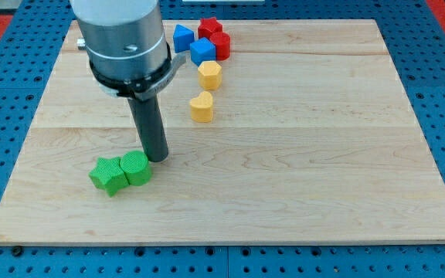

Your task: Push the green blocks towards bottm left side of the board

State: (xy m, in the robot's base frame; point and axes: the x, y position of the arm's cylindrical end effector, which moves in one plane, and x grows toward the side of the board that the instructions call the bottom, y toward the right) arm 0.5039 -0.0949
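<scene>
- my tip (pixel 157 157) is down on the table (pixel 300 177), at the view's lower left part, and it stands just beside the green blocks, at their upper right.
- there is no hand on this arm, only the dark rod, so nothing is grasped; the rod only stands against the blocks from the side.
- the green cylinder (pixel 136 167) is the one nearest to my tip; they look to be touching or almost touching, i cannot tell which.
- the green star (pixel 108 174) lies on the left of the green cylinder and touches it, so the two make one small group.
- this green group is in the lower left quarter of the table, but it is apart from the left edge and from the bottom edge.
- the other blocks are near the view's top, well apart from the green ones.
- the blue triangle (pixel 182 37) is the most left of that group, and the blue cube (pixel 202 51) is just to its lower right.
- the red star (pixel 209 28) is at the top, and a red block (pixel 222 45) lies under it, touching the blue cube.
- the yellow hexagon (pixel 210 74) lies just below the blue cube.
- the yellow heart (pixel 202 107) lies lower, a little apart from the yellow hexagon.
- the big grey body of the arm (pixel 122 38) covers the upper left part of the table.
</scene>
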